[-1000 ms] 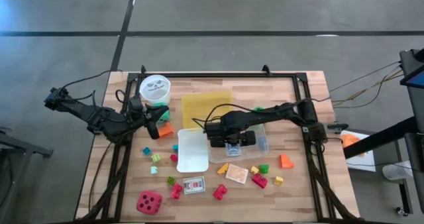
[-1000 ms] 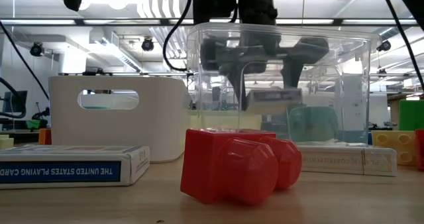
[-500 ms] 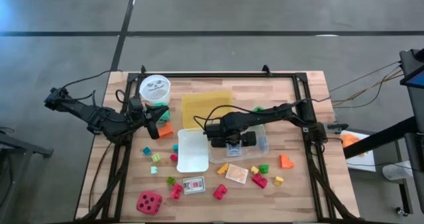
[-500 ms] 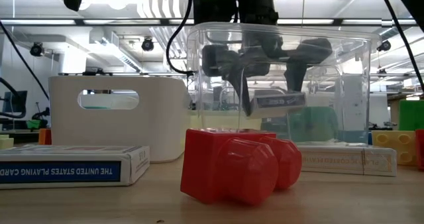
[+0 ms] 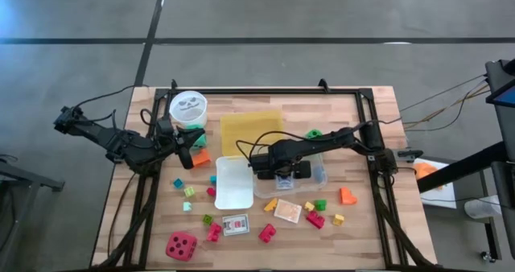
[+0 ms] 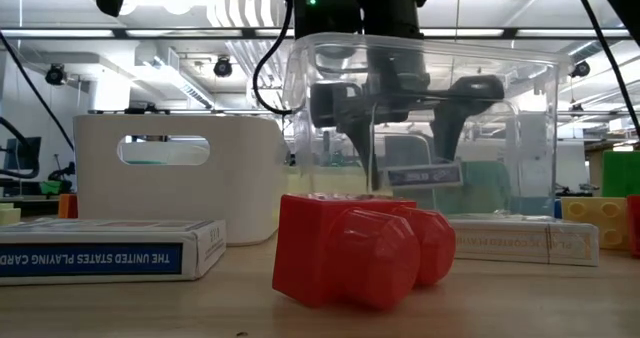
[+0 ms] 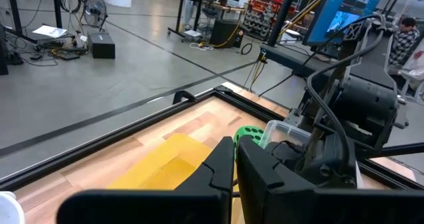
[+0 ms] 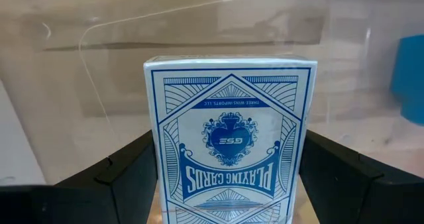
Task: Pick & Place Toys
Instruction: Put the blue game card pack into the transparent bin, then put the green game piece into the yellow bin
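My right gripper (image 5: 279, 174) reaches straight down into the clear plastic box (image 5: 319, 172) and is shut on a blue playing-card pack (image 8: 228, 144). A blue block (image 6: 470, 188) sits in the same box. Other toys lie loose on the wood. Among them are a red die (image 5: 181, 245), two card packs (image 5: 235, 224) (image 5: 287, 211) and several small bright blocks such as a red one (image 6: 350, 243). My left gripper (image 5: 191, 150) waits shut at the table's left, near an orange block (image 5: 201, 157). My right gripper pinches the card pack by its two long sides (image 8: 154, 177), one finger (image 8: 122, 177) on each. The fingers come from above, pointing down. The pack lies flat between them, face up and nearly level (image 6: 422, 174), inside the box and above its floor.
A white bin (image 5: 232, 183) stands against the box's left side. A yellow tray (image 5: 251, 131) lies behind it, and a white round cup (image 5: 187, 107) at the far left. A green die (image 5: 312, 133) rests by the box's far wall. A black frame (image 5: 265, 91) rims the table.
My right gripper has sunk deeper into the clear box with the card pack, which stays nearly level between the fingers.
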You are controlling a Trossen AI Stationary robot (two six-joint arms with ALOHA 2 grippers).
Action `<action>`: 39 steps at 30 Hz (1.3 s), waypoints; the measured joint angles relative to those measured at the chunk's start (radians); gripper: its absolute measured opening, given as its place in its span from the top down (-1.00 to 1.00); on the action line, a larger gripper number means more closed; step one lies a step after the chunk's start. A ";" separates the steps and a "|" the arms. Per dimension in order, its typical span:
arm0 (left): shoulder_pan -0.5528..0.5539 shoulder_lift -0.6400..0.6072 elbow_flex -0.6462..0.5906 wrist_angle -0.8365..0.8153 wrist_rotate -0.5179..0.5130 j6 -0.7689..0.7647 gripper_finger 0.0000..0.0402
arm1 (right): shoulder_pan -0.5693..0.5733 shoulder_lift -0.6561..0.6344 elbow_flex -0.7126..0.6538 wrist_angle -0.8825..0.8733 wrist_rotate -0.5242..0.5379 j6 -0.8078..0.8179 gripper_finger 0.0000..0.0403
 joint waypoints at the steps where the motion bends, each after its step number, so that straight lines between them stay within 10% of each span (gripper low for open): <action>1: 0.000 0.000 0.000 0.000 0.000 0.000 0.93 | 0.001 0.000 -0.004 0.006 0.001 -0.002 -0.47; 26: 0.000 0.000 0.000 0.000 0.000 -0.003 0.93 | 0.002 0.000 -0.052 0.072 0.000 -0.017 -0.47; 39: 0.000 0.000 0.000 0.000 0.000 -0.003 0.93 | 0.002 0.000 -0.052 0.076 0.001 0.024 -0.87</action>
